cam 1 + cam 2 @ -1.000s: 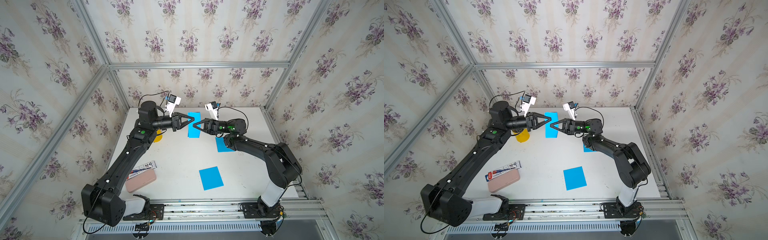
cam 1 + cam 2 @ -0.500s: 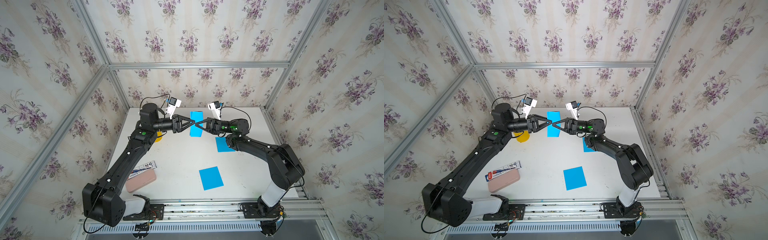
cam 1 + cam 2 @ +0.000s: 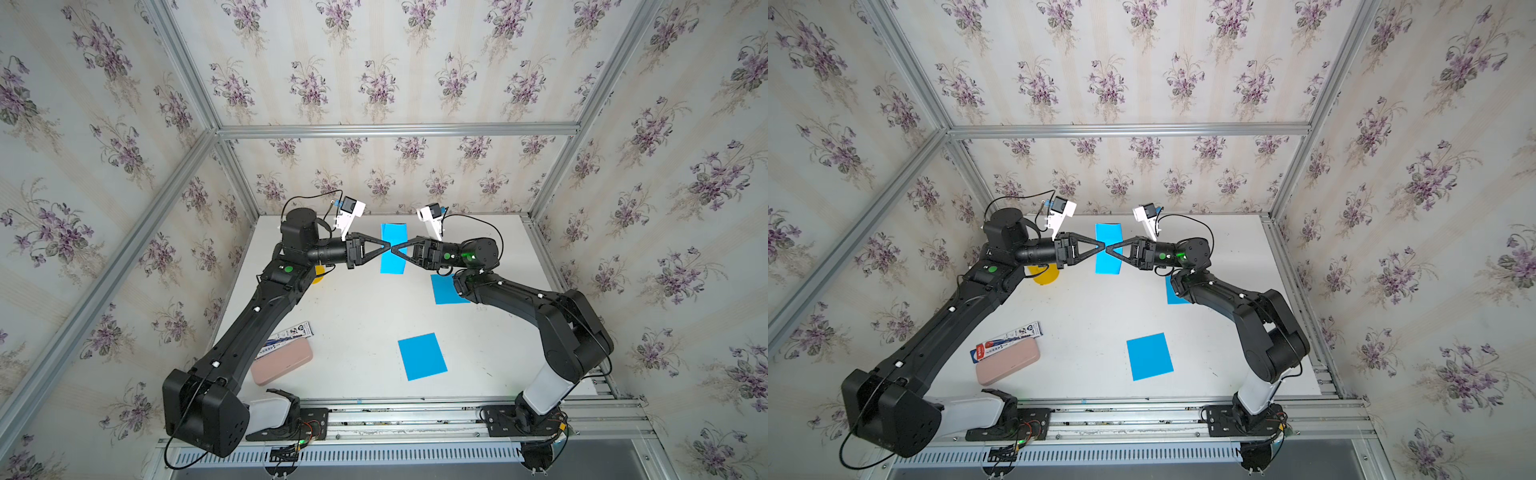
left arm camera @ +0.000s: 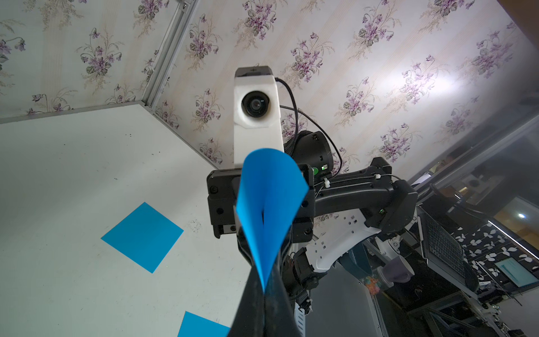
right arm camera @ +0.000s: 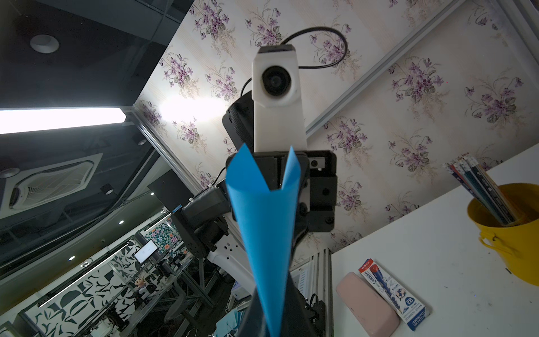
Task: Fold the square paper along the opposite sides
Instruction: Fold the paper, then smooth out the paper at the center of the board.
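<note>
The paper hangs bent over on itself above the table's twelve o'clock end. The left gripper pinches it shut from nine o'clock, and the right gripper appears closed on it from three. Its corners look splayed, so align both edges before pressing the crease flat.

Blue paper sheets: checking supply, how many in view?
3: one blue paper sheet held up at the back, one partly under the right arm, one flat near the front. Others could be hidden.
</note>
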`<state>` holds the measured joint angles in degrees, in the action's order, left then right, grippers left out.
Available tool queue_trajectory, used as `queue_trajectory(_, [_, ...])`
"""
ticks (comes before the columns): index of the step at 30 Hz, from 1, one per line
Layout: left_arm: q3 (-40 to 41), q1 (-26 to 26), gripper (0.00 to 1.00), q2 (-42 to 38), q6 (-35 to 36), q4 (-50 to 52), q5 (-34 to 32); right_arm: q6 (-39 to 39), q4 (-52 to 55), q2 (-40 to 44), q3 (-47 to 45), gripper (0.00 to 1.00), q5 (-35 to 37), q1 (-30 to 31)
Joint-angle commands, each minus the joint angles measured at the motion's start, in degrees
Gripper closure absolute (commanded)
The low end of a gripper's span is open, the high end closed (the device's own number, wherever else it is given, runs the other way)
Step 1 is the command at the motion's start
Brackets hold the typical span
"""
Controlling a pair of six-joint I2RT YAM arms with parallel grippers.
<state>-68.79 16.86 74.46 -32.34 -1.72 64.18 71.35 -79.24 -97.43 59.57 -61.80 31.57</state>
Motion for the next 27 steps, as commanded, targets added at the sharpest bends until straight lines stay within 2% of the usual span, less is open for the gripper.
queue_trajectory(1, [-2.00,-0.08,1.00,-0.02,4.53,6.53,-1.80,-1.64,-0.61,1.12,-1.32,0.72,0.34,-2.56])
queue_trajectory(6, [-7.82,-0.05,1.00,2.96,15.42,26.47,-7.03,-3.24,-1.78,3.22,-7.61,0.55,2.04,-6.16])
queue_trajectory(9, [-12.12,0.01,1.00,8.22,21.79,39.18,-11.27,-8.03,1.52,5.14,-11.88,0.51,3.48,-7.95])
queue_trajectory(12, [-16.17,0.51,1.00,14.44,27.78,51.05,-17.60,-23.01,19.12,10.12,-14.85,0.51,8.56,-7.86])
queue_trajectory(15, [-16.05,1.97,1.00,17.73,29.65,52.92,-26.39,-42.05,41.09,16.07,-15.06,0.50,19.45,-5.56])
queue_trajectory(17, [-16.94,2.20,0.98,20.65,29.78,54.40,-32.17,-49.54,49.27,18.48,-15.10,0.52,26.79,-3.82])
queue_trajectory(19, [-19.21,2.69,1.00,24.75,30.00,57.20,-39.17,-51.14,50.74,19.60,-16.23,0.55,27.66,-3.67])
queue_trajectory(22, [-23.31,4.18,1.00,31.88,32.02,60.72,-45.56,-51.42,50.83,20.56,-18.22,0.55,27.49,-3.62])
queue_trajectory(27, [-28.58,7.11,1.00,38.67,37.11,62.31,-43.97,-52.13,48.50,20.05,-20.28,0.58,26.96,-2.94])
